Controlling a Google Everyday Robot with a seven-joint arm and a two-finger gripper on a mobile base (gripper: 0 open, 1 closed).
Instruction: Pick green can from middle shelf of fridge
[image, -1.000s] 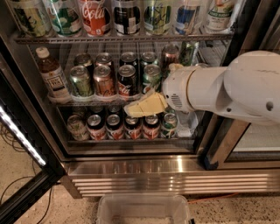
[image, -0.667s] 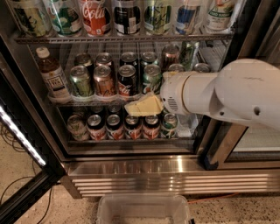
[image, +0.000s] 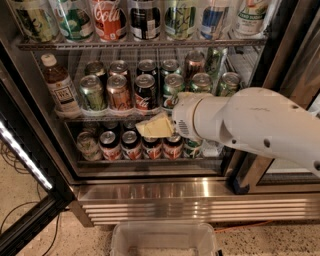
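The fridge (image: 175, 200) stands open with its wire racks full of drinks. On the middle shelf (image: 100, 115) the green can (image: 171, 88) with a white swirl stands in the front row, right of a black-and-red cola can (image: 145, 92). Its lower right part is hidden behind my white arm (image: 250, 122). My gripper (image: 155, 126) reaches in from the right and sits just below and left of the green can, in front of the shelf's front rail. A duller green can (image: 92, 93) stands further left.
A brown tea bottle (image: 60, 89) stands at the left of the middle shelf, next to a green can (image: 119, 92). Several cans fill the lower shelf (image: 122, 145). Cans line the top shelf (image: 145, 20). The open door (image: 22, 150) is at the left. A clear bin (image: 165, 240) sits below.
My gripper has shifted slightly left and down in front of the middle shelf. My arm now covers less of the right-hand cans.
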